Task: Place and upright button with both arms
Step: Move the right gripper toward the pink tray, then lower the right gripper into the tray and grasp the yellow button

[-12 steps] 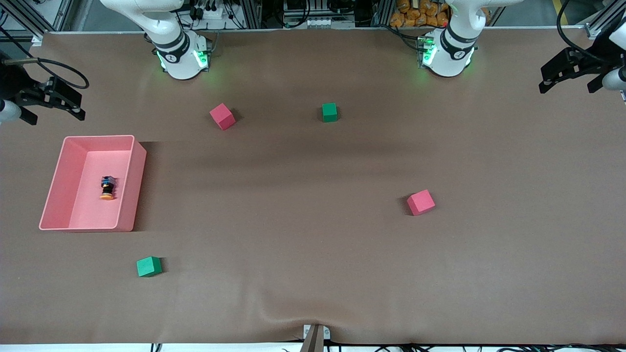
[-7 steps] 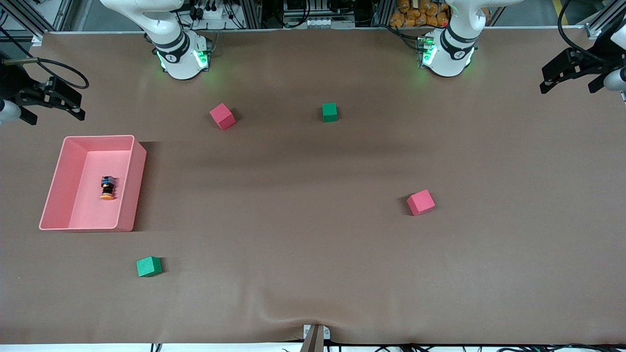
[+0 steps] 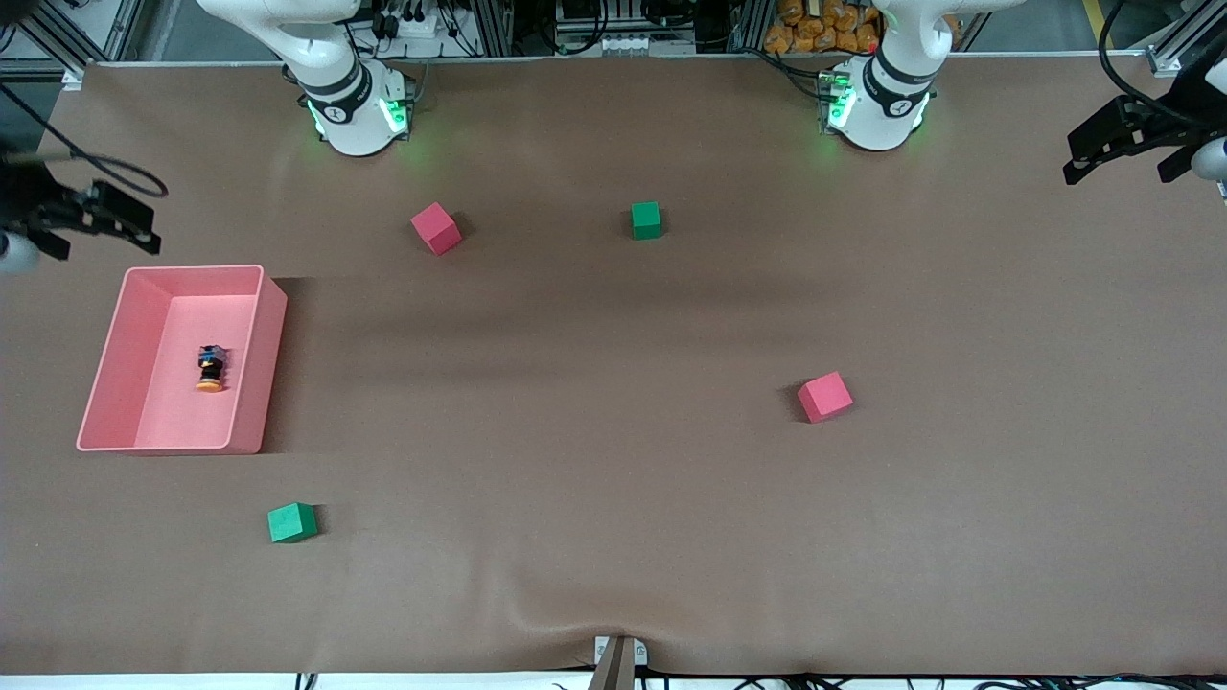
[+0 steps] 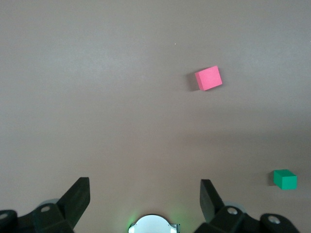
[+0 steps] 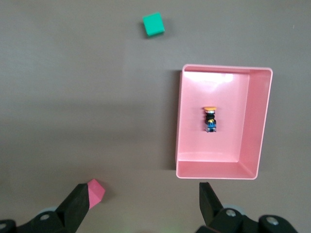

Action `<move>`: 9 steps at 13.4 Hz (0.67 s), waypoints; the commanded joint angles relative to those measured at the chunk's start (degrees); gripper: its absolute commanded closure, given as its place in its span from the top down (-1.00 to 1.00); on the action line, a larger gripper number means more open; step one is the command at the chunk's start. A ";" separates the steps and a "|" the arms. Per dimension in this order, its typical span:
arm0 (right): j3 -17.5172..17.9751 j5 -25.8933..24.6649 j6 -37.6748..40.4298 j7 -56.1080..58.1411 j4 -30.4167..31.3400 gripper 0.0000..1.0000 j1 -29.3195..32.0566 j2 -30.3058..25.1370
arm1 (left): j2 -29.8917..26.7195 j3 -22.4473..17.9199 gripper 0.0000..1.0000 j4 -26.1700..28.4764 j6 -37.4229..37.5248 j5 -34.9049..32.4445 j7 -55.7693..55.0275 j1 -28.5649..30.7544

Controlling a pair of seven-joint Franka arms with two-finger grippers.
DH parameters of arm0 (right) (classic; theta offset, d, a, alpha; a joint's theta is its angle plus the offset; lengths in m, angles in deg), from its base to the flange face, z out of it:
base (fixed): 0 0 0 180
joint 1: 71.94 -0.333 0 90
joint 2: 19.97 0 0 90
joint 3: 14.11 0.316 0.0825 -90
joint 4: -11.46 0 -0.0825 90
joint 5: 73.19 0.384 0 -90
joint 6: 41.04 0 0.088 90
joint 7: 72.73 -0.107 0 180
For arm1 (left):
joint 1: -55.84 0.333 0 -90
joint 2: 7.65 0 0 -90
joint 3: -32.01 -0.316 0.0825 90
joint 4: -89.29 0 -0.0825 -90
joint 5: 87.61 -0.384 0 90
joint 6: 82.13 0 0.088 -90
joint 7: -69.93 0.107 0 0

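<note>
Left gripper (image 3: 1131,144) raised, jaws apart; right gripper (image 3: 96,220) likewise.

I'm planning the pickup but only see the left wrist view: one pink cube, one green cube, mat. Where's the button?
Observer: The button lies in the pink bin, toward the right arm's end of the table.
Operator: Upright?
Observer: No, on its side, orange cap toward the front camera.
Operator: Anything over it?
Observer: No. The right gripper hovers open over the table beside the bin; the left gripper waits open at its own end.
</note>
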 commanded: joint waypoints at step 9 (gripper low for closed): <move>0.53 -2.70 -18.47 12.01 12.41 1.00 13.58 10.18 | 0.24 0.92 1.00 -0.39 0.75 0.20 1.22 0.29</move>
